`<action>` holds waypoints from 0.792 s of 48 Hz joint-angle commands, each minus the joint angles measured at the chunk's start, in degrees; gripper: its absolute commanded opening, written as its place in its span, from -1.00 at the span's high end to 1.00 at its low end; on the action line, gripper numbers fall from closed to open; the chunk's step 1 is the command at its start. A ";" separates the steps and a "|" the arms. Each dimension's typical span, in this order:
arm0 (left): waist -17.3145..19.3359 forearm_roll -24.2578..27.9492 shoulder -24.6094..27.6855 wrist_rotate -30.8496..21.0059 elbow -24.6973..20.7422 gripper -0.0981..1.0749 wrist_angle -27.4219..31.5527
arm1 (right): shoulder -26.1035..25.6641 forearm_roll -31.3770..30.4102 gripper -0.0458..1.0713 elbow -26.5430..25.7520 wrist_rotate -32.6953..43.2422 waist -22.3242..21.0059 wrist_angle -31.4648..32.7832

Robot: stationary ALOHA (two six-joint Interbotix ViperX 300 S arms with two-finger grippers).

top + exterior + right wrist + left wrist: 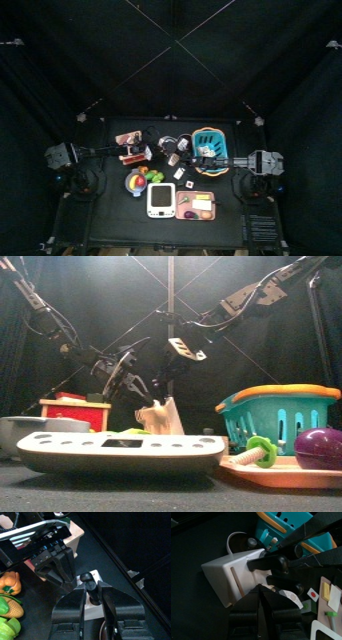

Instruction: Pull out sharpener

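Left pincer [271, 587] clamps the white box [228, 574] mid-tabletop; right pincer [88, 584] straddles the small sharpener [90, 587] at its end; I fear a skewed pull jams it

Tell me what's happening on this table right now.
Both arms meet over the middle of the table, working one white box. The left gripper holds the box by its edge. The right gripper comes from the opposite side, and its jaws look open around a black handle at the box's end, probably the sharpener. It is not yet pulled clear. A teal basket and a fruit bowl sit nearby, untouched.
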 commanded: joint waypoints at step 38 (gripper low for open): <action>0.09 -0.35 0.00 0.00 -1.05 0.08 1.05 | -3.34 -1.93 -0.08 -1.14 0.35 4.31 4.66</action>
